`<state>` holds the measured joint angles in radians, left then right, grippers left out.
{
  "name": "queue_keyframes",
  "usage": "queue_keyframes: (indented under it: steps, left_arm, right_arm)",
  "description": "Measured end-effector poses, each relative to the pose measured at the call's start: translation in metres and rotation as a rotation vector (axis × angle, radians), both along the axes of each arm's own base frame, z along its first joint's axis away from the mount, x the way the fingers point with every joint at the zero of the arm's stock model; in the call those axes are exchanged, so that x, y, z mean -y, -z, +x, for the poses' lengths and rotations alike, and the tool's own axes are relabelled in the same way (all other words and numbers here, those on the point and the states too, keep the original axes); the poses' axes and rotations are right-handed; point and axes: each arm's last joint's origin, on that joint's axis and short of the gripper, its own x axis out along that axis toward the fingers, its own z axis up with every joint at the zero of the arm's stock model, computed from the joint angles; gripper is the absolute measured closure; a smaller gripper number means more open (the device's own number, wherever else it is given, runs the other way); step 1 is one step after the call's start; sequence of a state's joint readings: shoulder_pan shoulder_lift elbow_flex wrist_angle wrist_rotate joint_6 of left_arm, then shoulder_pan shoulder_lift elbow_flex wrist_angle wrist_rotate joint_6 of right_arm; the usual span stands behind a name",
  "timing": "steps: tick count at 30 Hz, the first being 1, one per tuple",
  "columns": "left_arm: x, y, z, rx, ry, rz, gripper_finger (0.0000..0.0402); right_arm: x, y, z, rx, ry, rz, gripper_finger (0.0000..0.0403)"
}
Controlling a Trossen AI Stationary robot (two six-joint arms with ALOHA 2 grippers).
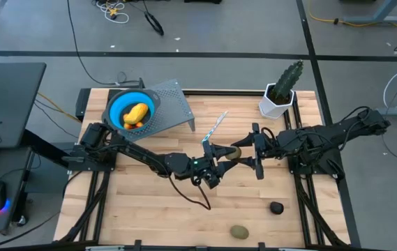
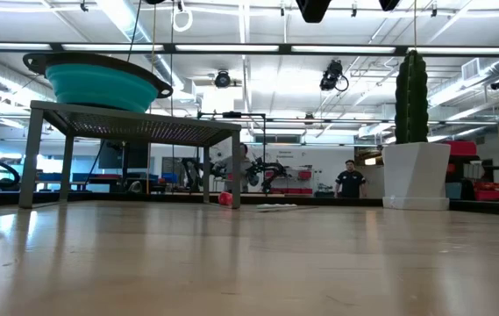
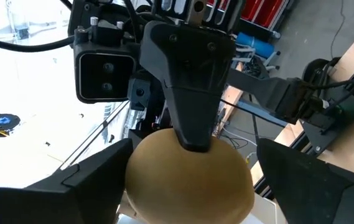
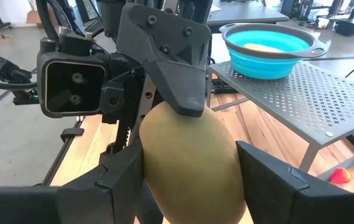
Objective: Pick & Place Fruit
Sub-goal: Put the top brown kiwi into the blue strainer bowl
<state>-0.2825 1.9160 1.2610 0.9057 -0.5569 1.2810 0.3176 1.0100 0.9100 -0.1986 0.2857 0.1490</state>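
Mid-table, an olive-green fruit (image 1: 234, 153) sits clamped in the right pincer (image 1: 252, 155) while the left pincer (image 1: 215, 159) brackets it, fingers not yet tight. If the right releases early, the fruit likely drops and rolls off the near edge.

A bright blue collapsible bowl (image 1: 132, 110) holds a yellow-orange oval fruit (image 1: 136, 113) with tiny orange pieces (image 1: 134, 125) beside it. Under the bowl is a grey perforated metal stand (image 1: 174, 106), its surface dotted with small holes. The table (image 1: 156, 202) around the stand is pale striped wood planking. Near the stand's corner lies a thin pale striped stick (image 1: 215, 127). Right of the stand, a green cactus-like plant (image 1: 289, 77) sits in a white pot (image 1: 275, 103). Farther from the stand lie an olive-green oval fruit (image 1: 238, 231) and a blackish round fruit (image 1: 275, 207). Between dark gripper fingers (image 4: 170, 56) is another olive-brown oval fruit (image 4: 192, 162)
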Motion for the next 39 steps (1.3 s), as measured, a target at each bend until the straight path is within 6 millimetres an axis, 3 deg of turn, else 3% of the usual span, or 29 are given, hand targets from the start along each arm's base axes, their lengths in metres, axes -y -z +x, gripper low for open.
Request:
queue_keyframes:
  steps: [14, 23, 31, 39]
  left_arm:
    - [-0.0003, -0.0006, -0.0001, 0.003, -0.003, -0.004, 0.0105]
    - [-0.0004, -0.0004, 0.0000, 0.003, -0.003, -0.008, 0.0114]
    - [0.0001, -0.0026, -0.0004, -0.001, 0.021, 0.001, 0.0096]
    - [0.0002, -0.0005, 0.0002, -0.017, 0.017, 0.011, 0.0039]
  right_arm:
    - [-0.0004, 0.0004, -0.0001, -0.005, -0.016, 0.003, 0.0170]
    - [-0.0004, 0.0002, -0.0001, -0.003, -0.018, -0.003, 0.0170]
    - [-0.0003, -0.0047, 0.0012, 0.050, 0.007, 0.003, 0.0171]
    - [-0.0006, -0.0056, 0.0016, 0.059, -0.002, 0.032, 0.0171]
